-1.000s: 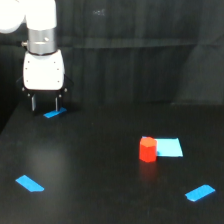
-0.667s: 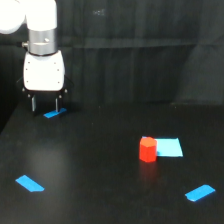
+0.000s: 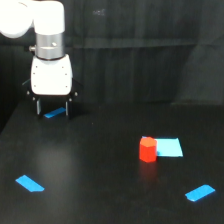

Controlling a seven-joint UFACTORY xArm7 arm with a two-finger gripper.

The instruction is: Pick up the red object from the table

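Exterior view shows our pincer [image 3: 52, 111] spread and empty above a blue strip [image 3: 55, 113], well apart from the red block [image 3: 147, 150] (upright beside the blue rectangle [image 3: 169, 147]) on the counter [image 3: 100, 175], unobstructed for grasping.

The table [image 3: 100, 170] is seen as a matt black surface with a faint sheen towards eight o'clock. The red object [image 3: 147, 149] looks like smooth, matt plastic. The gripper [image 3: 52, 111] is cased in glossy white plastic, with a brushed metal collar [image 3: 49, 46] above. The blue rectangle [image 3: 169, 147] and blue strips [image 3: 30, 183] appear as flat, tape-like material.
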